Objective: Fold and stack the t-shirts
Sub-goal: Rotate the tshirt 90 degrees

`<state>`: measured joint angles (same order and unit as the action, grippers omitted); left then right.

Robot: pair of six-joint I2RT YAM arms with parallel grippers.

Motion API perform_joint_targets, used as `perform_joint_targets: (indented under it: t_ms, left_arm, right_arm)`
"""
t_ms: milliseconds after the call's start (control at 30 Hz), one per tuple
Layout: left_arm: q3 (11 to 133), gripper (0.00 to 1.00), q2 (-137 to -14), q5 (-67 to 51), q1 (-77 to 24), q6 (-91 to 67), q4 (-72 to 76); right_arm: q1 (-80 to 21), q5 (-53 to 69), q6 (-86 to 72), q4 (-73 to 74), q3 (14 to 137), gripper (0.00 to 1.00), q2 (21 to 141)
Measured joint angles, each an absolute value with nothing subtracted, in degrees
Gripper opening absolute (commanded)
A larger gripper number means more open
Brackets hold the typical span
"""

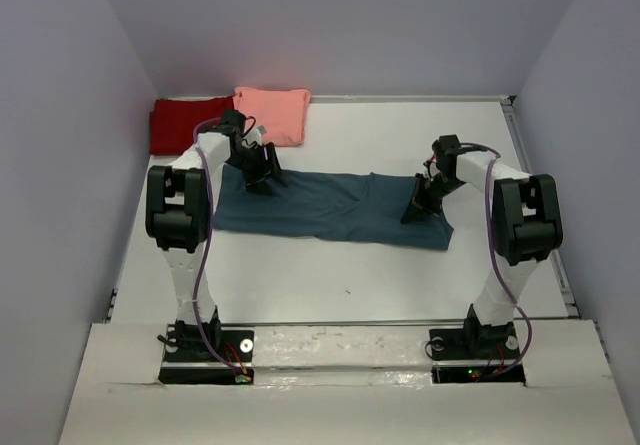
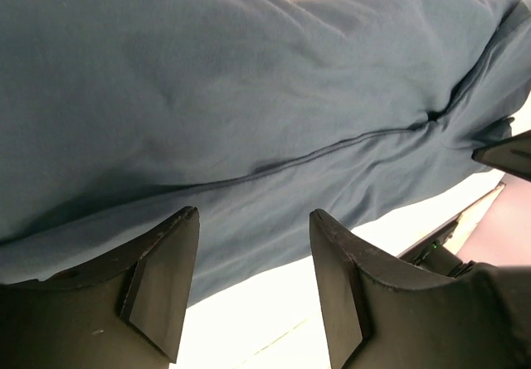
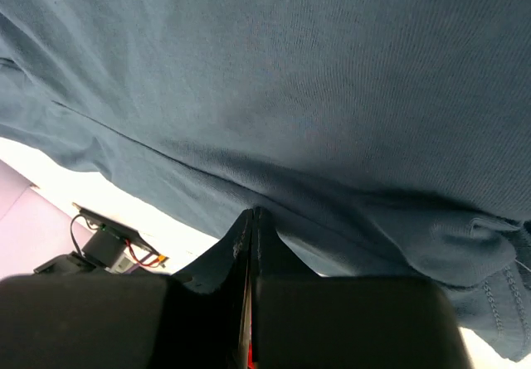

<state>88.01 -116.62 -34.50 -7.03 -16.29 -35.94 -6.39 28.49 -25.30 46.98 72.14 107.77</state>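
Step in hand: folding the dark teal-blue t-shirt (image 1: 330, 207), which lies as a long band across the middle of the table (image 1: 350, 285). The dark red t-shirt (image 1: 180, 123) and salmon-pink t-shirt (image 1: 272, 113) lie folded at the far left corner. The left gripper (image 1: 262, 173) is angled down over the band's left end, its jaws spread and holding nothing. The right gripper (image 1: 418, 205) leans onto the right end, jaws pressed together at the cloth's edge; whether fabric is caught between them cannot be told. The next move likely calls for a secure pinch at both ends before folding the band crosswise.
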Motion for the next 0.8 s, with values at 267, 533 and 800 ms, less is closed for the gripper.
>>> perform_joint_targets:
  t_ms: [267,533,800]
  left_arm:
    - [87.0,0.65,-115.4,-35.9,-7.0,-15.8,-36.3]
    - [85.2,0.63,-115.4,-32.4,-7.0,-14.5,-39.7]
    - [85.3,0.62,-119.1,-28.0,-7.0,-14.3,-42.0]
  right_arm:
    - [-6.4,27.7,-25.3,46.8,71.8,0.00,108.8]
    - [-6.4,27.1,-25.3,46.9,71.5,0.00,110.6]
    - [-6.4,26.7,-25.3,47.4,72.2,0.00,111.4]
